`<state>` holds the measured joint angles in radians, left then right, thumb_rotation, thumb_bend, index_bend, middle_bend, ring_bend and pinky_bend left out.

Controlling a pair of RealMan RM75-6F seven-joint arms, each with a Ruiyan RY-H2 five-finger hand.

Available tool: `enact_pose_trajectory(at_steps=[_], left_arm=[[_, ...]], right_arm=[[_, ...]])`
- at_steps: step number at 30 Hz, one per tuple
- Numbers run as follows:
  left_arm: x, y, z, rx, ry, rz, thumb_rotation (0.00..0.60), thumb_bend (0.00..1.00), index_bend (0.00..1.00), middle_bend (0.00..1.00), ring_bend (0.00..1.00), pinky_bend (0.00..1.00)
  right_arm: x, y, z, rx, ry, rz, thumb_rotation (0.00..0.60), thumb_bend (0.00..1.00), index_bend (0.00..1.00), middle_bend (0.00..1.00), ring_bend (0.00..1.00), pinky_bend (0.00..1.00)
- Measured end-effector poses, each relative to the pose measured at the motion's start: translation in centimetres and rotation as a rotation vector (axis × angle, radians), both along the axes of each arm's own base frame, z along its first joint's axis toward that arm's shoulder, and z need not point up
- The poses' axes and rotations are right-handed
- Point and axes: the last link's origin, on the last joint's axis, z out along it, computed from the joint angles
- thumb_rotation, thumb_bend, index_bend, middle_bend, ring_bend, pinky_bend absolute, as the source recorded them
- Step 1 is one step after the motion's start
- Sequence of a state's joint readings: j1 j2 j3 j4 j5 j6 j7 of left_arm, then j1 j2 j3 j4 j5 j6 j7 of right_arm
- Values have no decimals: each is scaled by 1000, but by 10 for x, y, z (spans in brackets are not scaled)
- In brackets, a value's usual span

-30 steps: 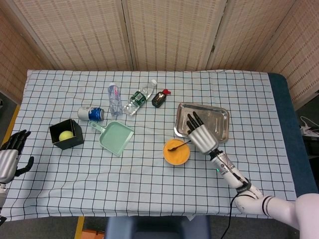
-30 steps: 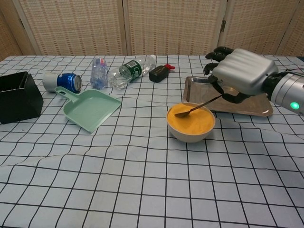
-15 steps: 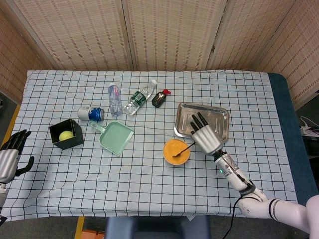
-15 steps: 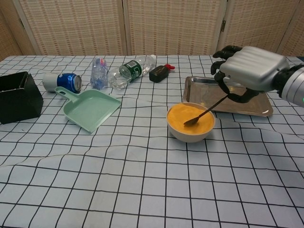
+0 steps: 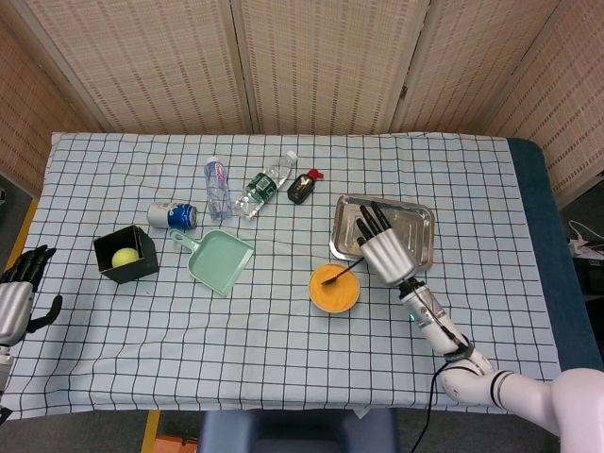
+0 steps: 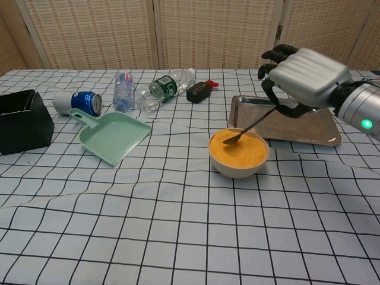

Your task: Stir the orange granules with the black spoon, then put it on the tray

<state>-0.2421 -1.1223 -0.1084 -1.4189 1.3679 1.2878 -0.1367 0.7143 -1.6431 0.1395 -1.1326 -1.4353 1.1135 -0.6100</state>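
Below our right hand (image 6: 306, 80), the black spoon (image 6: 252, 126) slants down-left, its handle clamped in our fingers and its tip resting on the orange granules (image 6: 238, 148) in the bowl (image 6: 237, 168). Directly under and behind the hand lies the tray (image 6: 323, 135), just beside the bowl. Far to the left, our left hand (image 5: 17, 294) holds nothing, fingers apart.

Tabletop (image 6: 178, 237) showing white cloth, black grid. Orange granules (image 6: 238, 151) filling a pale bowl (image 6: 237, 169). Black spoon (image 6: 252, 126). Silver tray (image 6: 309, 130). Right hand (image 6: 303, 80) showing grey with black fingers. Mint-green dustpan (image 6: 113, 136). Blue can (image 6: 80, 102). Black box (image 5: 125, 255) holding a yellow-green ball (image 5: 124, 258).
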Motion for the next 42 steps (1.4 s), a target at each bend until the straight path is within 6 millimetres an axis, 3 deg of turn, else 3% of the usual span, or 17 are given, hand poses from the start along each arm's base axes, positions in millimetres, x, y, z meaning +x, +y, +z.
enact_pose_trajectory(at_steps=[9,24,42], left_arm=[[1,-1,0,2,-1,-4,600,460,0,0,5,190],[4,-3,1,10,-6,-33,600,460,0,0,6,190],[4,-3,1,11,-5,-30,600,460,0,0,6,190]], right_arm=[[-3,-4,-10,23,60,-17,600,530,1000,227,0,9],[-2,14,0,115,173,-66,600,530,1000,228,0,8],[4,17,12,106,0,-60,600,530,1000,228,0,9]])
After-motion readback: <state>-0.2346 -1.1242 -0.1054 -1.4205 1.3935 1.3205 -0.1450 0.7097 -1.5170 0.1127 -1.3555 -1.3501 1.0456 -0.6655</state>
